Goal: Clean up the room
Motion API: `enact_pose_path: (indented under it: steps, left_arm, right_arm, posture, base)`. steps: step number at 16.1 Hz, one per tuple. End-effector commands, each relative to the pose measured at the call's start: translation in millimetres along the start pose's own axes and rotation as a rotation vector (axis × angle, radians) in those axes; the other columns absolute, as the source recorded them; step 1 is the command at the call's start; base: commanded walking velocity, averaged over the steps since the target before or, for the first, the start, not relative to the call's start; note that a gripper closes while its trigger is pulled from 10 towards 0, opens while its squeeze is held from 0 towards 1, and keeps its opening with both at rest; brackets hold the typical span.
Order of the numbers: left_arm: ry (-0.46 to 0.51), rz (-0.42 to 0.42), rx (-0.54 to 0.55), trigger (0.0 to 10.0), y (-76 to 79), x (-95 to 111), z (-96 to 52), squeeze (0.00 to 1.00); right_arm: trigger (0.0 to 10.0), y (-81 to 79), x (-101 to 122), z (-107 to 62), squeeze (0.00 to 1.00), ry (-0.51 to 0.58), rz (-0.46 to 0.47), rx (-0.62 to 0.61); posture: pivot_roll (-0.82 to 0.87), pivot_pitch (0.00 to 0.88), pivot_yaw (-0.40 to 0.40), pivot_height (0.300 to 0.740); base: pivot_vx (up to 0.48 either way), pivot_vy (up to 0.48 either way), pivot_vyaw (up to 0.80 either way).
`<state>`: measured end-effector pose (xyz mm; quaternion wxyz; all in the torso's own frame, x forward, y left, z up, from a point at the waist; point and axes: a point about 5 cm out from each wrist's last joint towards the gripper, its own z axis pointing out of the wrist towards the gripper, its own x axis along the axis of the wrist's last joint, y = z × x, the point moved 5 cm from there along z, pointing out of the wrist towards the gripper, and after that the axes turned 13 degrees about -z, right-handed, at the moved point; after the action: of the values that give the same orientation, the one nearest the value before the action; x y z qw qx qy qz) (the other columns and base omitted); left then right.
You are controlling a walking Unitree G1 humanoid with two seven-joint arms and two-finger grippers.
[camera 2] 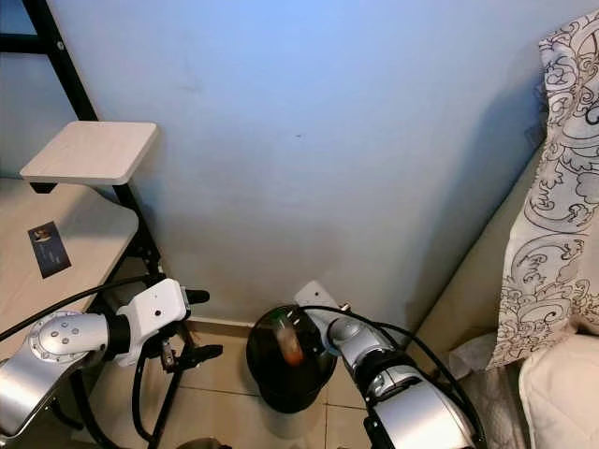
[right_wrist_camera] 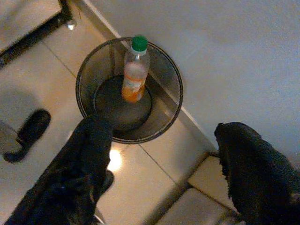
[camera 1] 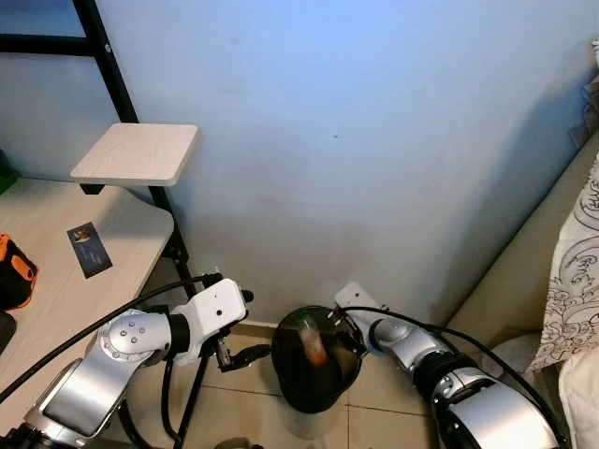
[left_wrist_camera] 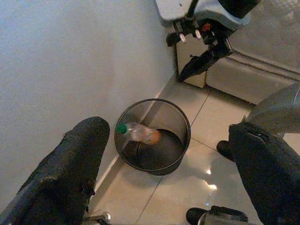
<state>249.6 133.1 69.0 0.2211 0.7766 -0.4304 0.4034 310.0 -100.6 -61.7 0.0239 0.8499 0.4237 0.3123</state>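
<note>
Black mesh wastebasket [right_wrist_camera: 173, 84], low centre of frame, contains the green-capped bottle [right_wrist_camera: 134, 71], long axis leaning cap-up against its wall. Right gripper [right_wrist_camera: 159, 187] hangs directly above, nearer, fingers spread and empty; left gripper [left_wrist_camera: 164, 173] likewise open.

desk [camera 1: 56, 281] | dark card [camera 1: 89, 249] on it | patterned curtain [camera 2: 552, 187]

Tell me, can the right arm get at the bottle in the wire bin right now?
Probably yes. The right end effector hangs open just above the wire bin, and the green-capped bottle lies inside under the open top, with nothing covering it.
</note>
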Motion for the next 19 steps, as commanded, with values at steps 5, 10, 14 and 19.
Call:
enact_pose_path:
  steps: [5,10,14,19]
  left_arm:
    - [0.048,-0.075,0.098,10.0,-2.9,0,-7.5,0.03]
    - [0.214,-0.226,0.403,10.0,-19.9,5,-16.5,0.02]
    - [0.349,-0.421,0.697,10.0,-39.9,14,-21.8,0.02]
    - [0.337,-0.422,0.784,10.0,-45.2,14,-29.0,0.02]
  right_arm:
    - [10.0,42.4,-8,-12.9,1.0,0.118,0.204,-0.094]
    - [10.0,77.9,-11,-59.8,1.0,0.387,0.417,-0.331]
    - [10.0,69.8,4,-106.9,1.0,0.547,0.526,-0.447]
    - [10.0,76.5,10,-127.3,1.0,0.562,0.607,-0.526]
  posture:
    - [0.06,0.0,0.035,0.74]
    - [0.04,0.0,0.038,0.74]
    - [0.04,0.0,0.017,0.74]
    - [0.04,0.0,0.027,0.74]
  base:
    - [0.0,0.0,0.0]
    - [0.0,0.0,-0.12]
    - [0.0,0.0,-0.76]
    - [0.0,0.0,-0.77]
